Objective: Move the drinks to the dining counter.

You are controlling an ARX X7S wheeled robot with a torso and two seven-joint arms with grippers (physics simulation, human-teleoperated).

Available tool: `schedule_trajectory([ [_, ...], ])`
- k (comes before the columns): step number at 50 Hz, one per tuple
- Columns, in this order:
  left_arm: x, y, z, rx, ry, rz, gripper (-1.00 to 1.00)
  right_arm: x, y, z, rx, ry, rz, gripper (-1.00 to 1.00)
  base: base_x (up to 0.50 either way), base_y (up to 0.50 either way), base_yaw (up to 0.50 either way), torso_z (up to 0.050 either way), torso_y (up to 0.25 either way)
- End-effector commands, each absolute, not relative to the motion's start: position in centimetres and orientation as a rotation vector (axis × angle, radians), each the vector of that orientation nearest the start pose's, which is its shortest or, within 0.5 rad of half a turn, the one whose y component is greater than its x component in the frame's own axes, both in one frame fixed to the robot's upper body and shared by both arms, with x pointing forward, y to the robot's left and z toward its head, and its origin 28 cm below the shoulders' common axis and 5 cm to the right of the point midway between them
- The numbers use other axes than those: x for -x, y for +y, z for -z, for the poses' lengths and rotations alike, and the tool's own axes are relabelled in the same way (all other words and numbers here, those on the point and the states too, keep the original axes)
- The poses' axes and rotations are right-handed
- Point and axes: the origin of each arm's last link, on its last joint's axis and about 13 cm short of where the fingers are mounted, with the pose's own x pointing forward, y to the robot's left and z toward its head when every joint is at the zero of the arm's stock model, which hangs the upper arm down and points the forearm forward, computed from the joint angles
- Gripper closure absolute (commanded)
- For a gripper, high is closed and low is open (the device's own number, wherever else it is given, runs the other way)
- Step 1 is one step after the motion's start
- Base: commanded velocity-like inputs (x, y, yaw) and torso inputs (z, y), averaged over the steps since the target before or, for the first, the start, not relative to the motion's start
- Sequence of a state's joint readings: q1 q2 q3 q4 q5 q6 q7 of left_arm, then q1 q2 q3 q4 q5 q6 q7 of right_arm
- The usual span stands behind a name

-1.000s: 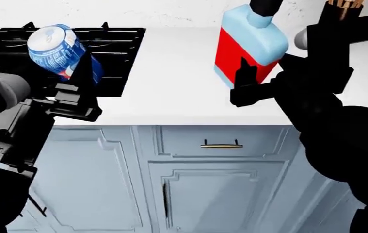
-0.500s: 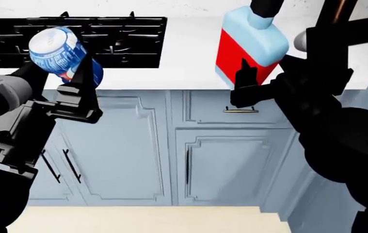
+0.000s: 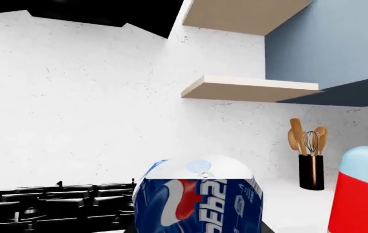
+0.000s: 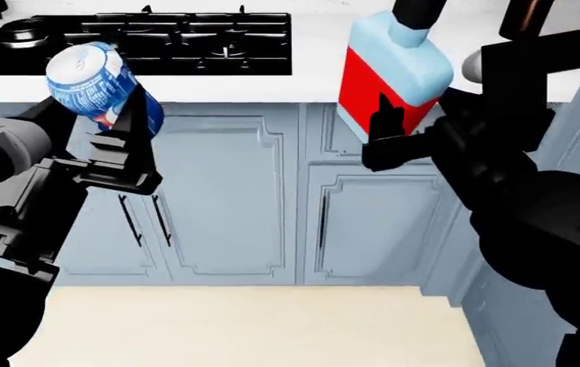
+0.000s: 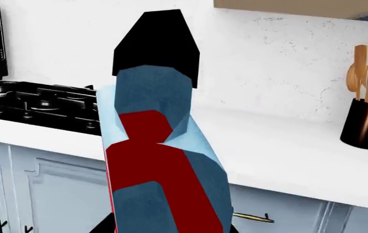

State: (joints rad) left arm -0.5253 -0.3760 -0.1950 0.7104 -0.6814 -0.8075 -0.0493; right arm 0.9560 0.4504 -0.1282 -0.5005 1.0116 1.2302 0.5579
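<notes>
Your Pepsi can (image 4: pixel 94 82) sits clamped in your left hand (image 4: pixel 116 141), held up in the air in front of the cabinet fronts (image 4: pixel 238 199), tilted so its silver top leans up and away from the arm; the black fingers (image 4: pixel 139 122) grip its lower body, and in the left wrist view the can (image 3: pixel 200 201) fills the near foreground with its logo reading mirrored. Your light-blue bottle (image 4: pixel 392 73) with the red label and black cap is gripped by your right hand (image 4: pixel 396 134), which closes around its lower part, so the bottle rises above the fingers (image 4: pixel 387 115), leaning a little, cap uppermost at the head view's top edge. In the right wrist view the bottle (image 5: pixel 161 165) stands just in front of the camera, cap up. Both drinks hang clear of the white surface (image 4: pixel 315 69), touching only the hands. On that surface the black gas hob (image 4: pixel 147 42) lies behind the can, and the surface runs on behind the bottle. The right wrist view shows a dark holder of utensils (image 5: pixel 365 121) standing on the surface, well apart from the bottle. Pale floor (image 4: pixel 228 325) spreads below the cabinets.
</notes>
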Motion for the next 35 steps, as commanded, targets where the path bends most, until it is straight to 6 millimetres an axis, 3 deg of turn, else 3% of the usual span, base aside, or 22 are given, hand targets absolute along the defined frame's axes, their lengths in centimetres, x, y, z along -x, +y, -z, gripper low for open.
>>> schedule_trajectory([
  [1, -23.12, 26.08, -23.67, 0.072, -0.433, 0.242, 1.00, -26.22, -11.83, -27.70, 0.107, -0.096, -0.127, 1.00, -0.50, 0.27, 0.00, 0.010, 0.000],
  [35, -23.02, 25.91, -23.57, 0.067, -0.426, 0.254, 1.00, -26.01, -11.95, -27.51, 0.132, -0.108, -0.133, 1.00, -0.50, 0.28, 0.02, 0.000, 0.000],
])
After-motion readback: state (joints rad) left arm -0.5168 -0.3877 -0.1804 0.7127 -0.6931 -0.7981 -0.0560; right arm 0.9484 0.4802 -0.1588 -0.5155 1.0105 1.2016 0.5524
